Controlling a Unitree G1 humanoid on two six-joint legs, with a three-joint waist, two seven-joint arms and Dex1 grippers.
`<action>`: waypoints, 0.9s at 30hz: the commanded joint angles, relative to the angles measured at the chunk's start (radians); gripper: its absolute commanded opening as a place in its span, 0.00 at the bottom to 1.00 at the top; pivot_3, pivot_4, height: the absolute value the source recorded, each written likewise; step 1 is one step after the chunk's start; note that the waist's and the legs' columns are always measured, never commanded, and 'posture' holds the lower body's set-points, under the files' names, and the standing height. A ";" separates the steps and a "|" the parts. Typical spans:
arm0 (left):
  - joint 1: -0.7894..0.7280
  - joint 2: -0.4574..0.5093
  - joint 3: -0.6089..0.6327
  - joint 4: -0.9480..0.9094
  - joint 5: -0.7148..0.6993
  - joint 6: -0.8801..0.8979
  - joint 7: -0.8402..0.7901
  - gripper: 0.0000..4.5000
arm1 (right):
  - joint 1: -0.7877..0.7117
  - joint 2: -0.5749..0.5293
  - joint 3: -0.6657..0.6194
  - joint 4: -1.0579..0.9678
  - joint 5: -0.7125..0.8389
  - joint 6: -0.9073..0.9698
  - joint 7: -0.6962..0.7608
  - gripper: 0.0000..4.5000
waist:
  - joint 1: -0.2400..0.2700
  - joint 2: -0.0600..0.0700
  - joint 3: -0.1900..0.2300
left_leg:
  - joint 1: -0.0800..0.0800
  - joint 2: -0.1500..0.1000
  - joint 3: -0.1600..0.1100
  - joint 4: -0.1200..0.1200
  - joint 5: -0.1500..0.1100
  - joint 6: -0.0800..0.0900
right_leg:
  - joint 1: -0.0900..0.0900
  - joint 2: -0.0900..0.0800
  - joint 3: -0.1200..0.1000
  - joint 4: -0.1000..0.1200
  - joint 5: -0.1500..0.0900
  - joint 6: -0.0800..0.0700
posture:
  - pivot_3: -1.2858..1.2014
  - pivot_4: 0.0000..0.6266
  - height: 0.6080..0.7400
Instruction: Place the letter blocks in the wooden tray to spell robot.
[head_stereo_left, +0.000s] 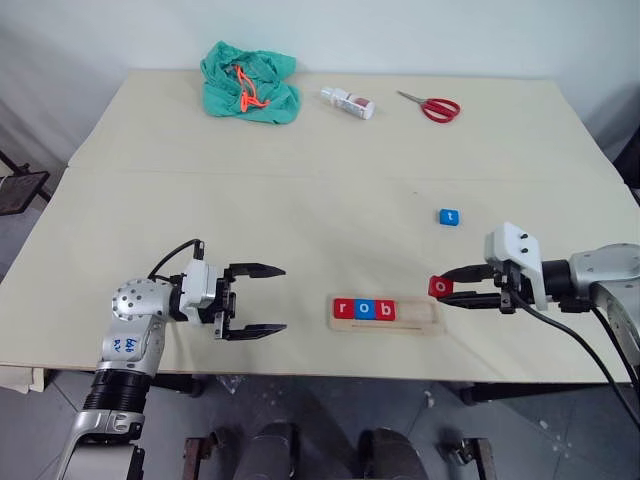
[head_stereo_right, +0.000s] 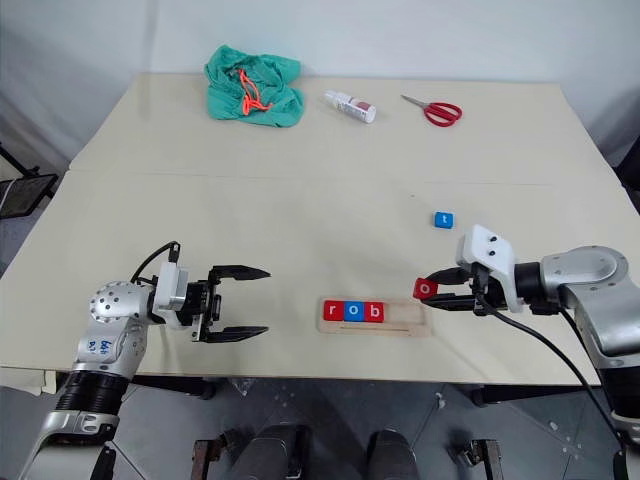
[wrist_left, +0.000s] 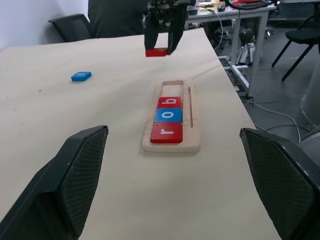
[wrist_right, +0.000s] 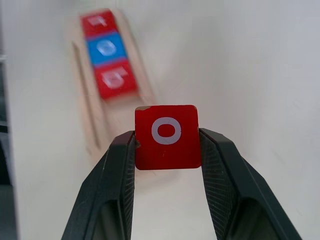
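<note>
Left eye view: the right gripper (head_stereo_left: 447, 291), at the right of the frame, pinches a red "o" block (head_stereo_left: 440, 287) just right of the wooden tray (head_stereo_left: 418, 318). The tray, low in the centre, holds r, o, b (head_stereo_left: 364, 309). The blue "t" block (head_stereo_left: 449, 216) lies above it. The left gripper (head_stereo_left: 262, 299) gapes wide, empty.

Wooden tray (head_stereo_left: 420, 318): long pale wood, flat near table's front edge. Left part of groove holds red r (head_stereo_left: 344, 308), blue o (head_stereo_left: 365, 309), red b (head_stereo_left: 386, 310), touching in a row; right part bare. Red o block (head_stereo_left: 439, 287) held off table, just right of tray's end. Blue t (head_stereo_left: 449, 217) lies flat, further back, apart.
</note>
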 joint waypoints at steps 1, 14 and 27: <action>-0.007 -0.008 -0.002 -0.004 0.000 -0.019 -0.004 1.00 | 0.009 0.024 0.045 -0.048 -0.019 0.003 -0.029 0.32 | 0.004 0.000 0.000 | 0.000 0.000 0.000 0.000 0.000 0.000 | 0.000 0.000 0.000 0.000 0.000 0.000 | 0.52 0.24 1.00; 0.021 -0.016 -0.003 -0.029 -0.002 -0.028 0.014 1.00 | -0.042 0.074 0.145 -0.006 -0.074 -0.031 -0.035 0.32 | 0.010 0.000 0.000 | 0.000 0.000 0.000 0.000 0.000 0.000 | 0.000 0.000 0.000 0.000 0.000 0.000 | 0.52 0.24 1.00; 0.018 -0.021 -0.008 -0.024 0.000 -0.034 0.025 1.00 | -0.016 0.080 0.132 0.009 -0.098 -0.082 -0.028 0.87 | 0.010 0.000 0.000 | 0.000 0.000 0.000 0.000 0.000 0.000 | 0.000 0.000 0.000 0.000 0.000 0.000 | 0.52 0.24 1.00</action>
